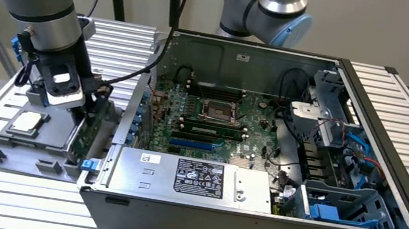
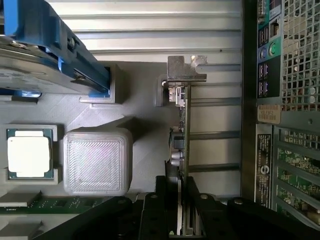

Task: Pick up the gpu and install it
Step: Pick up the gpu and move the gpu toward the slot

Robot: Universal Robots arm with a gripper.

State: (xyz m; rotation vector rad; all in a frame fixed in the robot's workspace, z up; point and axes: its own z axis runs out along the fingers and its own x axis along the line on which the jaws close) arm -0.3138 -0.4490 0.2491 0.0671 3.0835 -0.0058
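Note:
The gpu (image 1: 83, 132) is a thin green card standing on edge at the grey parts holder (image 1: 24, 154), just outside the open computer case (image 1: 388, 143) on the exterior view's left. My gripper (image 1: 80, 112) reaches down onto its upper edge. In the wrist view the gpu (image 2: 182, 115) runs edge-on away from my gripper (image 2: 179, 212), its grey metal bracket at the far end beside a holder post. The black fingers (image 2: 161, 200) press against both faces of the card. I cannot tell whether the card is lifted off the holder.
On the holder (image 2: 142, 150) sit a square silver CPU chip (image 2: 28, 152), a hard drive with blue rails (image 2: 45, 50) and a memory stick (image 2: 50, 202). The case's rear panel (image 2: 280, 100) is close beside the card. A second arm (image 1: 268, 11) stands behind the case.

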